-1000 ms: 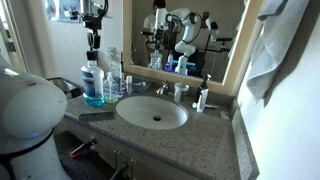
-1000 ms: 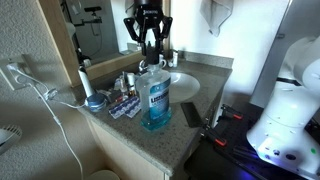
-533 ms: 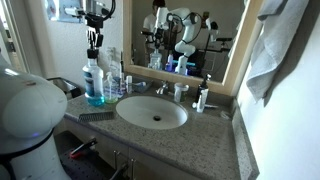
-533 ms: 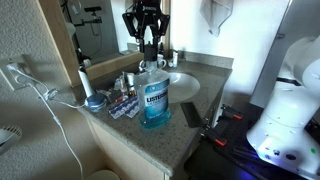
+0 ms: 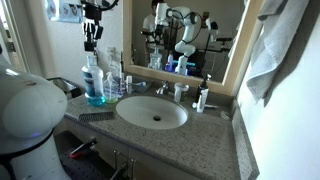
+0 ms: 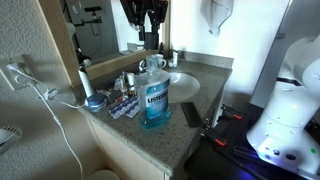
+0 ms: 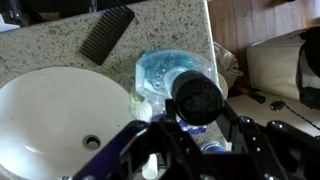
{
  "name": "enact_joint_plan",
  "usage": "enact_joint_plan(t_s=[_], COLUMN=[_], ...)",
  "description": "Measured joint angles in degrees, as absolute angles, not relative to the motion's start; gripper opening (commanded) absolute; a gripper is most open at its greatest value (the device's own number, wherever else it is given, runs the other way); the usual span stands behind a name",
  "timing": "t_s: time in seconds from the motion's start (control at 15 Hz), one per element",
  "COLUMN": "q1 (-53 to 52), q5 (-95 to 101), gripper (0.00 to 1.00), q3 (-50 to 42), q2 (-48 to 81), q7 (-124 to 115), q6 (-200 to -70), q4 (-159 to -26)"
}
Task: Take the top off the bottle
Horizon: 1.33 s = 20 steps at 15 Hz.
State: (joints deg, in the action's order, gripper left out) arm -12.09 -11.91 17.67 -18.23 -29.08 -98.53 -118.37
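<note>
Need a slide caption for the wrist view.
Top-down on the bottle of blue liquid beside the sink, dark comb on the counter.

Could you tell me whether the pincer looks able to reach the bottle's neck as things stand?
Probably yes: the pincer hangs directly above the bottle, only the black cap it holds between them, and the small items nearby stand lower, off to one side.

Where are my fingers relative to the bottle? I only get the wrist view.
Observer: In both exterior views the fingers hang right above the bottle, with a gap over its neck.
Operator: I see the top pinched. Is the bottle upright?
Observer: Yes, upright on the counter beside the sink.
Operator: Anything crowding it?
Observer: Slim bottles stand close beside it.
</note>
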Motion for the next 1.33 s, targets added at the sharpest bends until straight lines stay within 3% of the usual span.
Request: enact_joint_plan(t_s=[0.6,1.33], q1=[-12.4,-12.59], q5=[-8.26,-5.06], gripper=[0.19,0.19], q3=[18.37,17.54], q2=[-14.31,3.72], q7=[-26.04,-19.84], q6=[-95.33,-99.87], q4=[-109.27,-101.23])
